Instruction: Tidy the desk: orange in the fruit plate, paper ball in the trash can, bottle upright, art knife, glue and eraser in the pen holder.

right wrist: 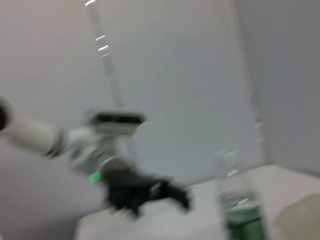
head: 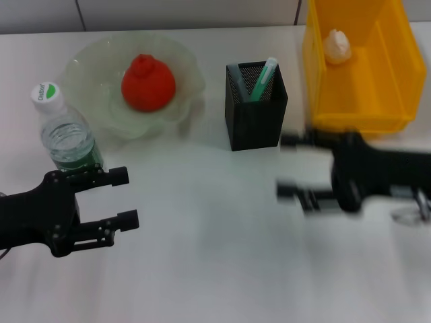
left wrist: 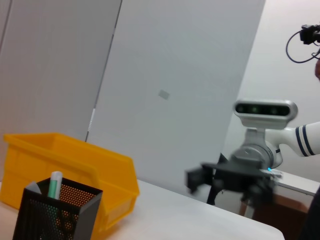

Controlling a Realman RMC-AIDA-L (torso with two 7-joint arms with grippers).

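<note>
Grippers low and near: left gripper (head: 124, 198) spread wide, empty, at the left side; right gripper (head: 296, 167) blurred, jaws apart, holding nothing. Bottle (head: 64, 131) stands upright just behind the left one, cap up, long axis vertical. Farther back on the white table (head: 202, 269), orange (head: 148, 82) in fruit plate (head: 87, 67), pen holder (head: 256, 108) at centre, paper ball (head: 337, 47) inside trash can (head: 390, 81). Grey wall beyond.

I see my left gripper (head: 126, 197) at the lower left of the head view, fingers spread and holding nothing. My right gripper (head: 291, 166) sits mid-right, blurred, fingers apart and empty.
</note>
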